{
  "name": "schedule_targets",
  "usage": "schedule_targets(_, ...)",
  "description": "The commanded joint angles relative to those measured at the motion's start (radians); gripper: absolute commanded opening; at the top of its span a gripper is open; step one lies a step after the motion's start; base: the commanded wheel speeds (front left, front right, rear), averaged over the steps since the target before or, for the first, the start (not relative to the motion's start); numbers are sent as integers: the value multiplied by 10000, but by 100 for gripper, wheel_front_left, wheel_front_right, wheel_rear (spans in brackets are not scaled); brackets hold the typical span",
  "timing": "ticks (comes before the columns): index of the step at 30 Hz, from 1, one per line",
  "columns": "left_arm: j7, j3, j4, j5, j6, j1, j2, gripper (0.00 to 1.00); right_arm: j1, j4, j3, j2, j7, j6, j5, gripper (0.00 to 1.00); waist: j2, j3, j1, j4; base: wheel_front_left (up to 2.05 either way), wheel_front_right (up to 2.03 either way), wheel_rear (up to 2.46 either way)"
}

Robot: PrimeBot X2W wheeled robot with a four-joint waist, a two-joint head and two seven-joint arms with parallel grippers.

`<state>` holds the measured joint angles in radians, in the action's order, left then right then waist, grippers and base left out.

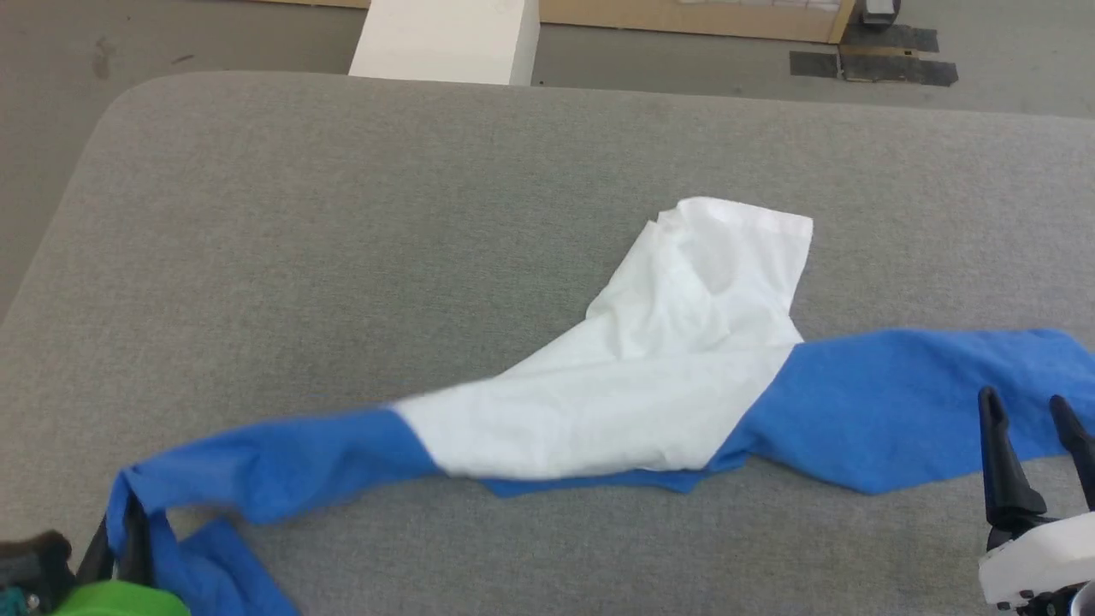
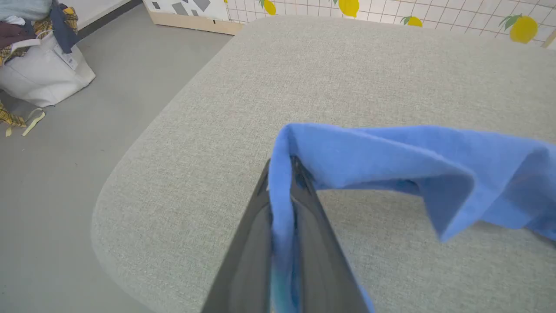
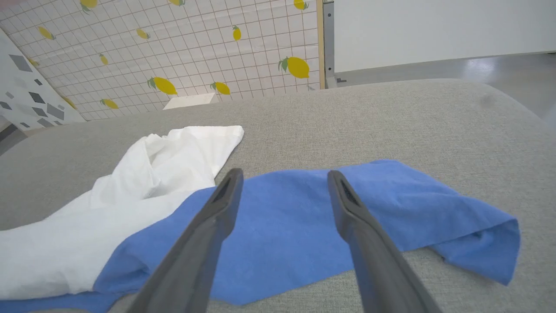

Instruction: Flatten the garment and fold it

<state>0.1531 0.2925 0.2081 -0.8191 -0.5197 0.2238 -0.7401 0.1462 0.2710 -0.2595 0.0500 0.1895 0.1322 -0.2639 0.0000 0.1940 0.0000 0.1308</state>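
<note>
The garment (image 1: 650, 376) lies bunched across the grey padded table (image 1: 342, 214), its white body (image 3: 143, 182) in the middle and a blue sleeve stretched out to each side. At the lower left my left gripper (image 1: 128, 522) is shut on the end of the left blue sleeve (image 2: 391, 161), lifting it a little off the surface; in the left wrist view the cloth is pinched between the two dark fingers (image 2: 304, 226). My right gripper (image 1: 1026, 406) is open at the lower right, its fingers (image 3: 217, 208) hovering over the right blue sleeve (image 3: 286, 217) without gripping it.
The table's rounded left corner (image 2: 121, 208) drops to grey floor. A white bag of clothes (image 2: 39, 69) stands on the floor beyond it. A white block (image 1: 445, 38) and a low wooden edge (image 1: 684, 17) lie past the far side. A lemon-print tiled panel (image 3: 195, 48) stands behind.
</note>
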Motion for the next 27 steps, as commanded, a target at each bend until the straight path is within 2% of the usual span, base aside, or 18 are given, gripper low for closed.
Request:
schedule_targets(1, 159, 4, -169, -72, 64, 81, 97, 100, 80, 13, 27, 3, 54, -15, 11, 100, 0, -44, 0, 53, 0, 0, 0)
schedule_targets(6, 594, 267, -614, -171, 470, -435, 994, 100, 133, 10, 120, 3, 185, -15, 39, 100, 0, -99, 0, 77, 0, 0, 0)
schedule_targets(10, 989, -79, -419, -117, 890, -909, 1851, 100, 187, 61, 214, 3, 335, -15, 164, 100, 0, -170, 0, 81, 0, 0, 0)
schedule_targets(12, 1060, -293, -155, 369, 973, -1088, 2131, 100, 121, 137, 340, 3, 487, -15, 317, 100, 0, -194, 0, 86, 0, 0, 0)
schedule_targets(15, 1079, -379, 424, 1425, 1331, -1310, 2691, 100, -265, 356, 703, 3, 908, -15, 654, 100, 0, -161, 0, 107, 0, 0, 0)
schedule_targets(21, 1084, 403, 470, 2916, 2036, -1426, 3446, 100, -2176, 500, 1772, 135, 2638, -15, 1231, 100, 0, 128, 0, 205, 0, 0, 0)
schedule_targets(26, 1085, 975, 167, 3466, 2388, -1869, 3820, 100, -4185, -355, 2442, 887, 4384, -15, 1149, 100, 0, 591, 0, 495, 0, 0, 0)
schedule_targets(27, 1085, 1109, 21, 3683, 2529, -2155, 3902, 100, -5149, -1082, 2767, 1287, 5244, -15, 1071, 100, 0, 914, 0, 723, 0, 0, 0)
